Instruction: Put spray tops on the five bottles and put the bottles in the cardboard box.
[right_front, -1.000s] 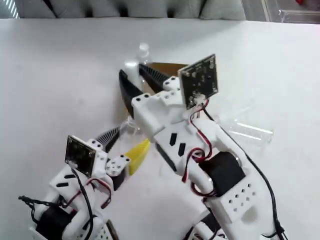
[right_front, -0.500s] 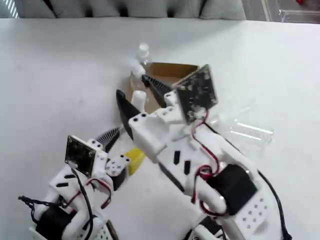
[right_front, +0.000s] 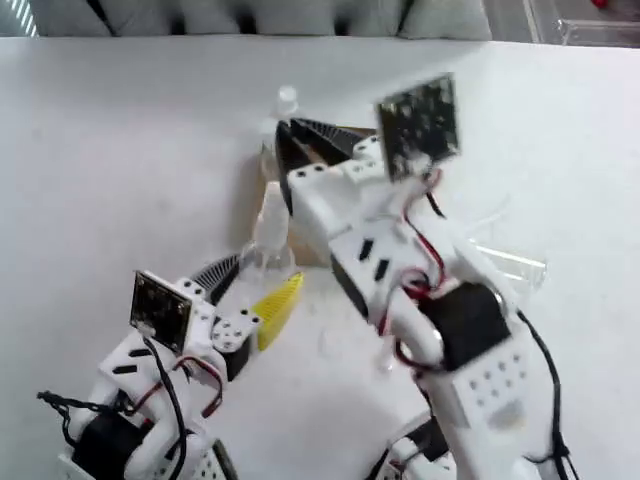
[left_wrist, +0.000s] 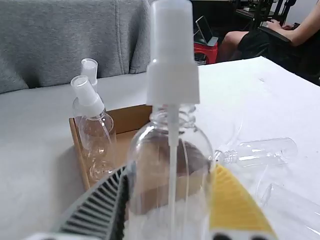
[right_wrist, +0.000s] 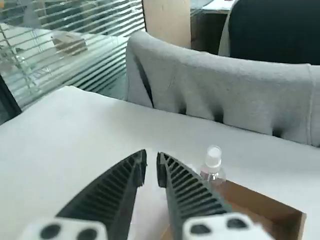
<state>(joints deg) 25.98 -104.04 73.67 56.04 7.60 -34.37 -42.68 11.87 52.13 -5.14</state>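
- Fingers (left_wrist: 235, 205) of the left gripper (left_wrist: 170, 207) are clamped on the body of a clear bottle (left_wrist: 170, 165), the dark ribbed one on one side and the yellow one on the other. The bottle stands upright, long axis vertical, with a white spray top (left_wrist: 172, 55) seated on its neck.
- Straight ahead of that bottle, just beyond it on the table (left_wrist: 40, 165), lies the cardboard box (left_wrist: 135, 114), open side up. The left arm carries the load and is nearest, so I judge the coming move to be a short carry forward and a lowering into the box.
- Above the box hangs the right gripper (right_wrist: 151, 167), its fingers drawn almost together with nothing between them (it sits close to the drop path and could crowd the left arm).
- Inside the box, by a far corner, a capped bottle (left_wrist: 97, 137) stands upright.
- Behind it stands a second capped bottle (left_wrist: 89, 67). I cannot tell whether that one is within the wall or just outside it.
- Off to the side of the box, an uncapped bottle (left_wrist: 260, 152) lies on its side on the table, apart from both grippers.
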